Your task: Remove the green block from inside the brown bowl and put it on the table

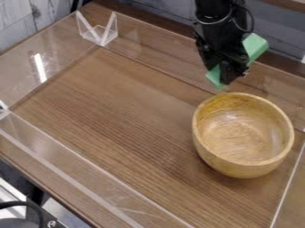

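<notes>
Camera view, nearest edge first: a clear plastic wall [71, 183] runs along the lower left of the frame, bordering the brown wood-grain counter [119, 107], whose bare grain fills most of the picture. At the lower right sits the brown bowl [244, 134] — round, light wood, thick rim, its hollow showing only grain and nothing inside. It rests upright on the counter, close to the plastic wall on the right edge of the frame.

Just beyond the bowl's far rim, in the upper right of the frame, the black pincer [222, 73] points steeply downward, its fingers drawn together and clamped on the green block [218, 78]. The block shows as a bright green patch between and below the dark fingers, outside the bowl and above its far-left rim; whether it touches the counter cannot be told. A second green patch shows at the pincer's right side, higher up.

Farther back, in the upper left of the frame, a small clear plastic piece [98, 28] stands folded in a V shape — near the far wall.
</notes>
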Tool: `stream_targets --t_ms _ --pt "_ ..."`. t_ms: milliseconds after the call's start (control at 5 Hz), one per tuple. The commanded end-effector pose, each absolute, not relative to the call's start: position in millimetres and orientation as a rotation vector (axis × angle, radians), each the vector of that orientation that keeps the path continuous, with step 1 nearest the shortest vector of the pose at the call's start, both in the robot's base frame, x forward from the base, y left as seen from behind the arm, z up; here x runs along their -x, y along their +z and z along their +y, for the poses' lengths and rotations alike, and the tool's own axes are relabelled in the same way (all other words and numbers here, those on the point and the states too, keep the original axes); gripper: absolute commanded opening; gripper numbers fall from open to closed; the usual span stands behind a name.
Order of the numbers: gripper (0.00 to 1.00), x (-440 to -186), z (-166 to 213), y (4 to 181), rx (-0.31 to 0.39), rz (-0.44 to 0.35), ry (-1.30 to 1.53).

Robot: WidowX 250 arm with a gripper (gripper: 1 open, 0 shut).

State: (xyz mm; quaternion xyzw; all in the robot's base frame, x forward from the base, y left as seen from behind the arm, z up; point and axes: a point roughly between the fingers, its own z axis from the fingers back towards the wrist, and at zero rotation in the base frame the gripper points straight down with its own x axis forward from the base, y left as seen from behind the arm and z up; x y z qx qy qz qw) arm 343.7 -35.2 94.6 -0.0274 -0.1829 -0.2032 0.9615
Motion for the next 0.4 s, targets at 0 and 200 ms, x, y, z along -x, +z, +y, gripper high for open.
stream_targets --t_ms 0,200 --pt "0.00 -354.7 -38.9 114.1 0.053 -0.448 -0.417" --pt "0.00 -355.6 -40.7 115.0 0.058 -0.458 -0.421"
